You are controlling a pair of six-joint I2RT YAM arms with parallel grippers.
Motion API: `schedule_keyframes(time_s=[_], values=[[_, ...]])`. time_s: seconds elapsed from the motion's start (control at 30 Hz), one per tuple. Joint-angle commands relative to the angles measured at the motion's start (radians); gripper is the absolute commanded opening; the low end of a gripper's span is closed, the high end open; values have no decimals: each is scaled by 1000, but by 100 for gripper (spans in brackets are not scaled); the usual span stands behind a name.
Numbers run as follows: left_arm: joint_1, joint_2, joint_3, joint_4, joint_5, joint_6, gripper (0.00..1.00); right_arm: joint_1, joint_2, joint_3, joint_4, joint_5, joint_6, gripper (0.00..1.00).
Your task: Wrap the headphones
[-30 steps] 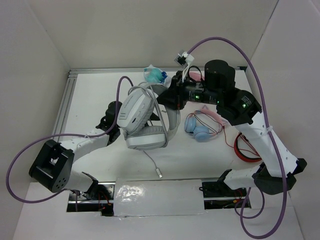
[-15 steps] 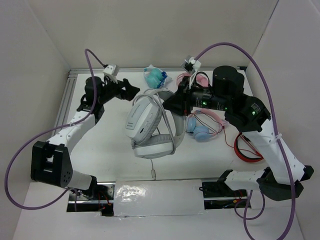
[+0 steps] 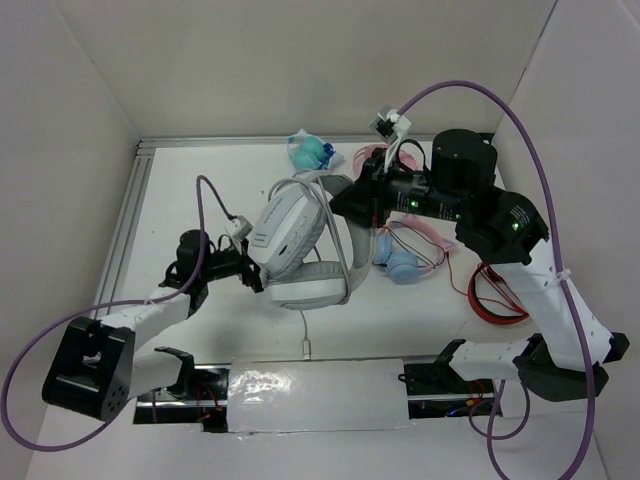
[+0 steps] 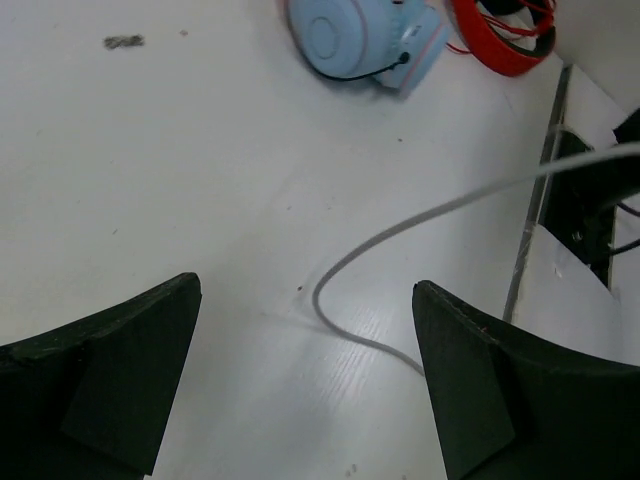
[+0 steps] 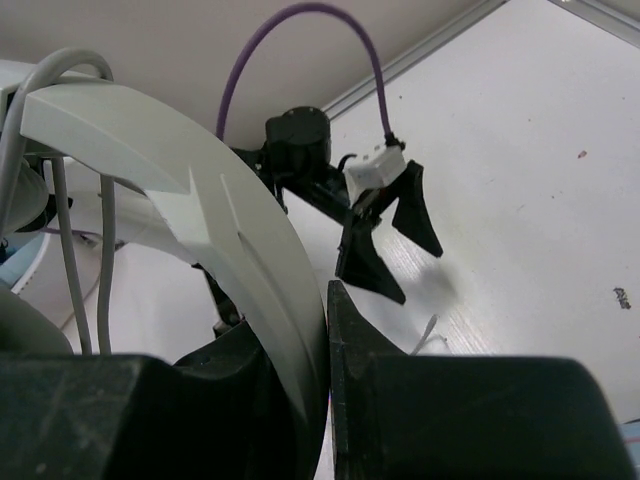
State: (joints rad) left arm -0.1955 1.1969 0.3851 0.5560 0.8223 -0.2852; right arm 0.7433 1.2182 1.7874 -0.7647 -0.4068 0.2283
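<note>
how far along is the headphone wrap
Done: the right gripper is shut on the headband, holding the headphones up, and cable strands cross the headband. In hand: the open left gripper hovers low over a slack run of cable on the table. Left: the loose tail and its plug lie on the table, not yet wound.

One large grey-white headphones (image 3: 290,228), one blue-cupped pair (image 3: 400,265), one pink pair (image 3: 366,156). One teal bundle (image 3: 312,151). One red coil (image 3: 497,297).

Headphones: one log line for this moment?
right gripper: shut on headphones | left gripper: open, empty, over loose cable | wrap: unfinished
</note>
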Motion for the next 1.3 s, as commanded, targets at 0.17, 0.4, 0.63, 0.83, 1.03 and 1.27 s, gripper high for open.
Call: schedule_keyframes(time_s=[0.17, 0.4, 0.63, 0.83, 1.03, 1.27], values=[[-252, -10, -45, 291, -277, 130, 99, -15, 35, 133, 21, -113, 89, 0], [-375, 150, 109, 278, -443, 211, 99, -19, 52, 162, 39, -165, 118, 0], [-390, 282, 175, 223, -433, 146, 41, -39, 61, 191, 36, -75, 138, 0], [-450, 319, 124, 401, -385, 145, 64, -68, 101, 220, 33, -127, 160, 0], [-473, 311, 137, 314, -459, 93, 0, -114, 101, 221, 36, -20, 197, 0], [-490, 127, 46, 118, -653, -35, 0, -261, 90, 188, 10, 339, 261, 0]])
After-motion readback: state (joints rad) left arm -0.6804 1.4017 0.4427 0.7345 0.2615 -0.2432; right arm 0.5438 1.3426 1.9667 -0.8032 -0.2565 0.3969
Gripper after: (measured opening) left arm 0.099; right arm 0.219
